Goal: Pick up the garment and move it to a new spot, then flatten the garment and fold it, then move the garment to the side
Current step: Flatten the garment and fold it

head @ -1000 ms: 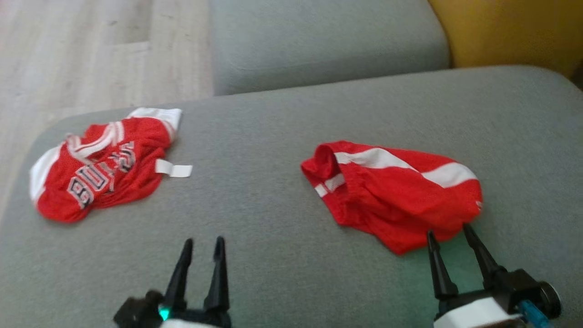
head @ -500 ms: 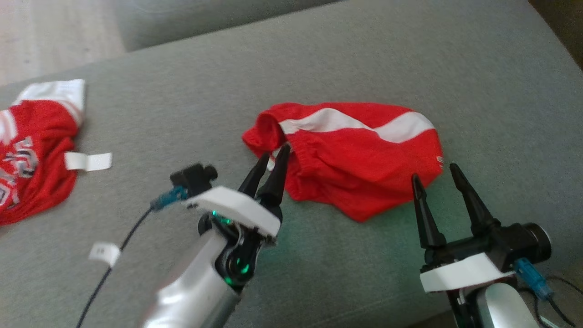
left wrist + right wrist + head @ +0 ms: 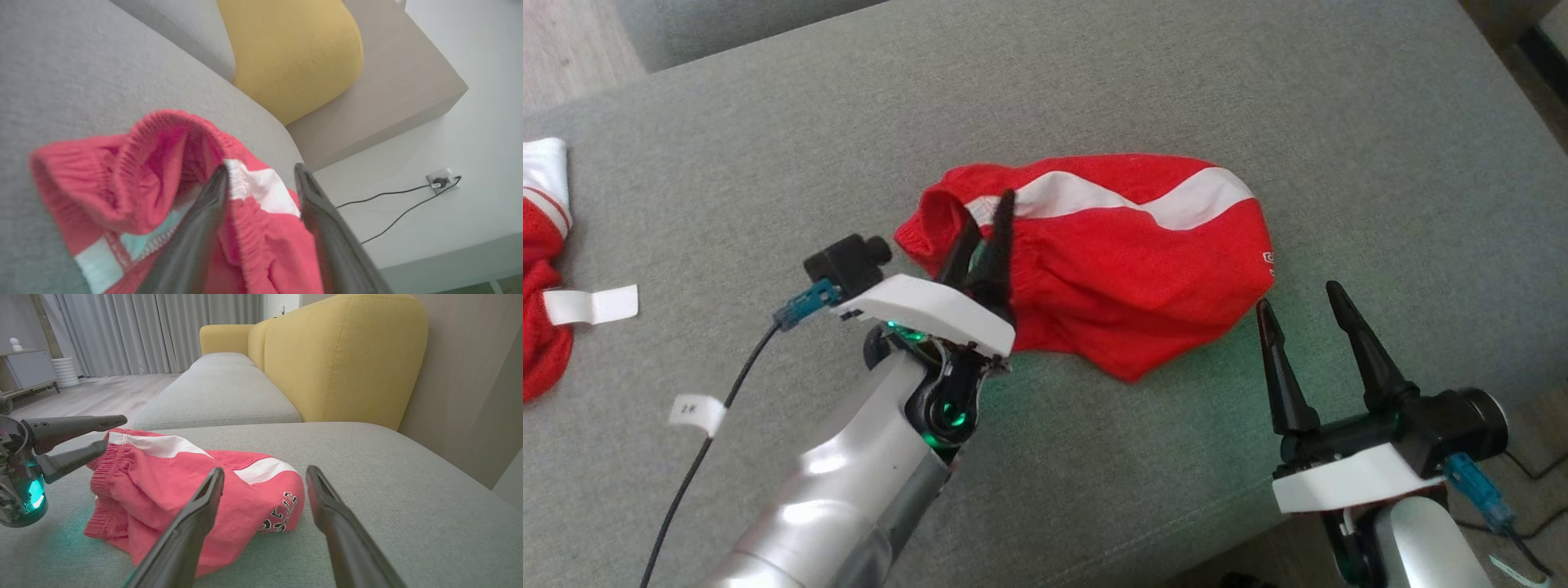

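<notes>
The garment (image 3: 1127, 253) is a pair of red shorts with a white stripe, lying crumpled on the grey sofa seat (image 3: 1176, 82). My left gripper (image 3: 990, 208) reaches over the elastic waistband at its left end. In the left wrist view the garment (image 3: 122, 196) bunches around the left gripper (image 3: 261, 167), whose fingers stand apart with waistband fabric between them, so it is open. My right gripper (image 3: 1297, 295) is open just off the garment's lower right corner, touching nothing. The right wrist view shows the garment (image 3: 163, 477) beyond the right gripper (image 3: 265, 469), with the left gripper (image 3: 114, 432) at the left edge.
A second red and white jersey (image 3: 539, 327) with a white tag (image 3: 592, 304) lies at the seat's left edge. A yellow backrest (image 3: 347, 355) stands behind the seat. The seat's front edge (image 3: 1225, 539) runs close to my right wrist. Wooden floor (image 3: 564, 49) shows at the upper left.
The head camera has swung right and down. My left arm has come forward and right from the seat's front onto the garment's waistband. The right gripper stays by the garment's corner.
</notes>
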You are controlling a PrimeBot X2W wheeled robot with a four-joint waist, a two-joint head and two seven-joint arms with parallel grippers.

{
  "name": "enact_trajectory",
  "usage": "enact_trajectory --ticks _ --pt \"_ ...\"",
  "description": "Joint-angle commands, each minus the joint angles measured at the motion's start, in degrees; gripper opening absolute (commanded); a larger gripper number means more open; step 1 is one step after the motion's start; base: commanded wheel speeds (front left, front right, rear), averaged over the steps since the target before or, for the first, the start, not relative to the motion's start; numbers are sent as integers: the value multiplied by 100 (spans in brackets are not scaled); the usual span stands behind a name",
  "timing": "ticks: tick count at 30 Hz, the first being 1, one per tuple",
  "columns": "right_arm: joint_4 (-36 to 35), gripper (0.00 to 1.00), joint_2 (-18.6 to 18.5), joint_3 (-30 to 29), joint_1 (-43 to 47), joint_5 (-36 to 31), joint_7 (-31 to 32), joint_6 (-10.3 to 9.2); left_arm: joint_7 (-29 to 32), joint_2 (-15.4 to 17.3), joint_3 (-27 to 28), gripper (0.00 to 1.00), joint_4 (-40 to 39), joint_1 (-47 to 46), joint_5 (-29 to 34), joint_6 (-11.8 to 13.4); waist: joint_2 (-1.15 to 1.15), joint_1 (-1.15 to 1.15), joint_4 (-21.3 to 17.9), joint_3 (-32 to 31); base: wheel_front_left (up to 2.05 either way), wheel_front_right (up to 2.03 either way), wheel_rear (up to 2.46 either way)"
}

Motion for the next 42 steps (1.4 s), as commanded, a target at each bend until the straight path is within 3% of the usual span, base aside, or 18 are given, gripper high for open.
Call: enact_trajectory --ticks 1,2,9,15,19,23,27,28,30,31,37,42 --pt "-187 100 -30 97 -147 39 -62 43 -117 18 125 37 -103 -278 47 -35 0 -1 14 0 0 0 0" --pt "-183 100 -30 99 -143 30 -62 43 -195 18 84 0 -86 -312 93 -36 0 -1 32 0 0 0 0" --pt "-118 100 -30 67 -140 30 -62 43 -398 18 -461 0 -530 -545 285 -36 0 -1 314 -158 0 0 0" --pt "-143 100 -30 174 -229 158 -62 43 -266 151 -793 0 -999 -1559 433 -36 0 -1 437 -388 0 0 0" --pt "-192 100 -30 166 -122 235 -62 43 -272 725 -767 0 -1457 -1845 524 -36 0 -1 500 -551 0 0 0" --pt "-280 100 -30 43 36 306 -62 43 -313 1510 -678 0 -1968 -1358 500 -6 0 -1 644 -679 0 0 0" --pt "-296 100 -30 -28 160 335 -62 43 -253 2415 -764 0 -2657 -401 473 364 0 -1 891 -739 0 0 0" --pt "-290 100 -30 -70 190 340 -62 43 -197 2813 -818 0 -3004 95 392 553 0 -1 1057 -729 0 0 0" --pt "-287 100 -30 -115 197 354 -62 43 -182 3180 -888 0 -3295 503 390 697 0 -1 1231 -709 0 0 0" --pt "-287 100 -30 -115 197 354 -62 43 -182 3180 -888 0 -3295 503 390 697 0 -1 1231 -709 0 0 0" --pt "-160 100 -30 -166 -76 438 -62 43 -34 3912 -1042 0 -3884 1062 429 860 0 -1 1810 -508 0 0 0" --pt "496 100 -234 218 -810 516 -62 43 -36 4027 -1037 0 -4000 962 614 917 0 -1 2189 -296 0 0 0"
